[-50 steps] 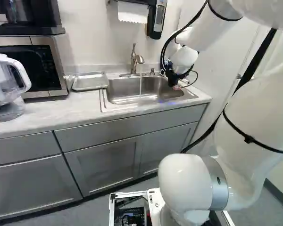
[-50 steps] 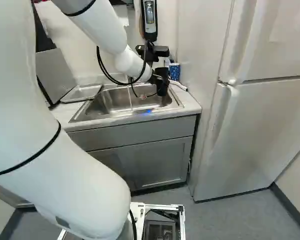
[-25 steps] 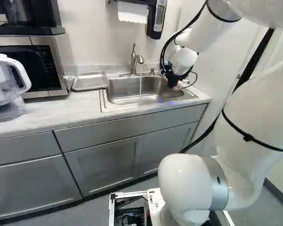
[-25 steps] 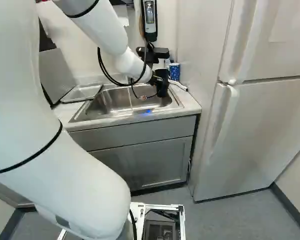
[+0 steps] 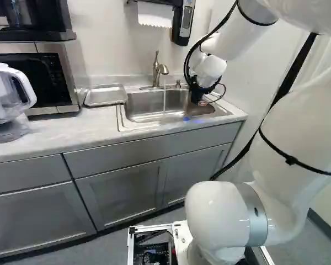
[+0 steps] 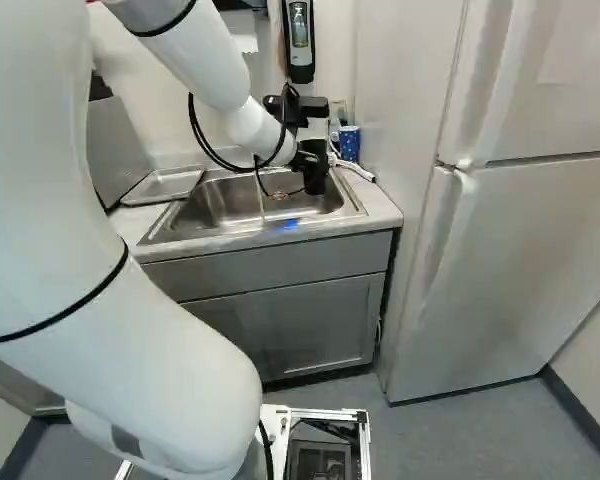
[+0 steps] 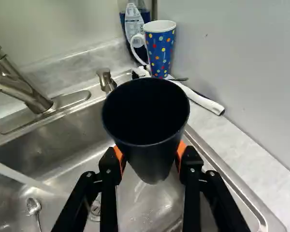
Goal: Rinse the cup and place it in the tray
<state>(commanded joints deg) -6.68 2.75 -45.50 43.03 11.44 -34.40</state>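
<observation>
In the right base view my gripper (image 6: 302, 160) hangs over the right part of the sink with the black cup (image 6: 315, 172). The wrist view shows the gripper (image 7: 150, 157) shut on the black cup (image 7: 146, 113), an orange pad pressing on either side and the dark mouth facing the camera. Water runs from the faucet (image 5: 156, 69) in a thin stream (image 5: 164, 101); the cup is to the right of it, apart from it. The metal tray (image 5: 106, 95) lies on the counter left of the sink (image 5: 149, 105).
A dotted blue mug (image 7: 160, 48), a soap bottle (image 7: 134, 24) and a white-handled brush (image 7: 198, 100) stand or lie behind the cup by the wall. A spoon (image 7: 34, 207) lies in the sink. A microwave (image 5: 44, 77) and pitcher (image 5: 8, 96) are left; a fridge (image 6: 520, 200) is right.
My arm has shifted a little to the left, toward the faucet's stream, carrying the cup along. The base has stayed where it was, and the water was running before too.
</observation>
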